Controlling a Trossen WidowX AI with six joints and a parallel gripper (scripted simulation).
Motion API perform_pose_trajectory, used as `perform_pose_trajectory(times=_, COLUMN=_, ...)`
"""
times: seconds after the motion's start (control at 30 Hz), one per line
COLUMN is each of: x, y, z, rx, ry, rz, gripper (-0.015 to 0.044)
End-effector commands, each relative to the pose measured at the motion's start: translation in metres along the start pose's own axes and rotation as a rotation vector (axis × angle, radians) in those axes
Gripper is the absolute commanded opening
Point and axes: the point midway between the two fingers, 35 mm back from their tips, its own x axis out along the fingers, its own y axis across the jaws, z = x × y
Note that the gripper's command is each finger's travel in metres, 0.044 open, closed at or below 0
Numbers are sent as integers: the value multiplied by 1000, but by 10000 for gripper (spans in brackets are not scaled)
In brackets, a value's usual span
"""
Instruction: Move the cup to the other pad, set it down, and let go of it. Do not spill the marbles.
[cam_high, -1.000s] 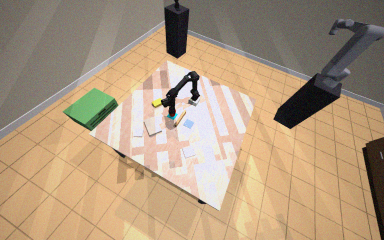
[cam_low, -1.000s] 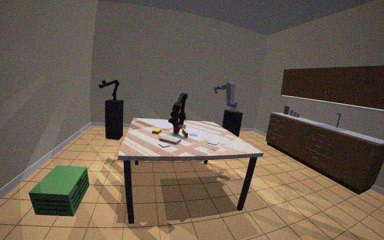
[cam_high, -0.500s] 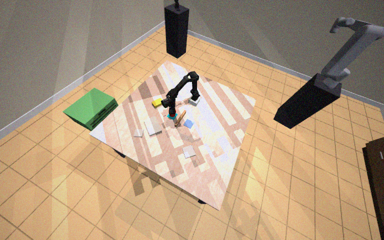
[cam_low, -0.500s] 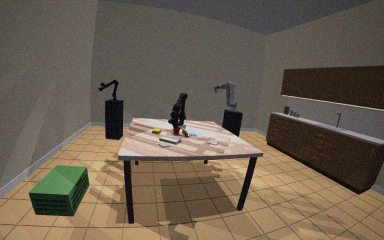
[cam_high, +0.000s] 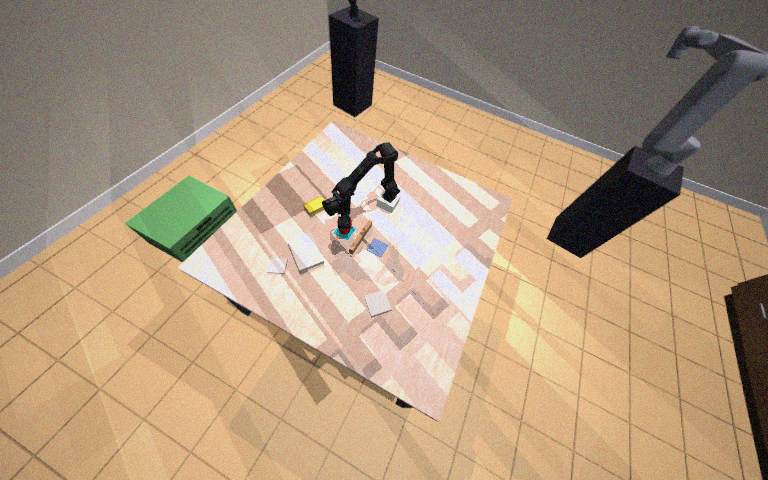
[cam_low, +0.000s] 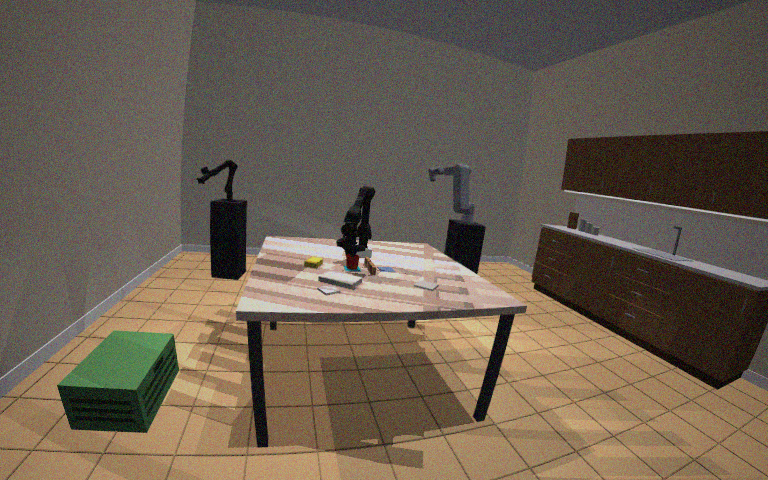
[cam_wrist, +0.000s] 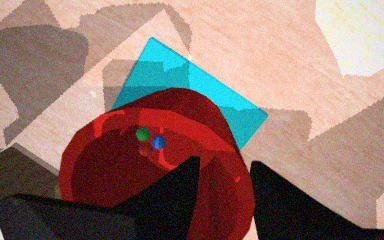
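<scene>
The red cup (cam_high: 345, 229) (cam_low: 352, 262) (cam_wrist: 175, 117) stands on the cyan pad (cam_high: 338, 233) (cam_low: 347, 269) (cam_wrist: 145, 72) and looks upright. A green marble (cam_wrist: 142, 133) and a blue marble (cam_wrist: 158, 142) lie inside it, with a faint reddish one beside them. My gripper (cam_high: 344, 223) (cam_low: 352, 254) (cam_wrist: 225, 161) is part open at the rim. One finger is inside the cup and the other outside, with a gap showing around the wall between them. The blue pad (cam_high: 377, 247) (cam_low: 387, 269) holds nothing. The cup's near side is hidden by the fingers.
A wooden bar (cam_high: 360, 236) (cam_low: 370, 266) lies between the two pads, close to the cup. A yellow block (cam_high: 314, 204) (cam_low: 313, 262) lies right of the arm. A pale flat slab (cam_high: 306, 257) (cam_low: 339, 279) and a thin pale tile (cam_high: 377, 303) (cam_low: 426, 285) lie farther forward.
</scene>
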Motion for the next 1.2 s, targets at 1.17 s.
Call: perform_pose_trajectory(times=1.17, x=-50, y=2, z=1, rx=2, ry=3, rz=-4, gripper=128)
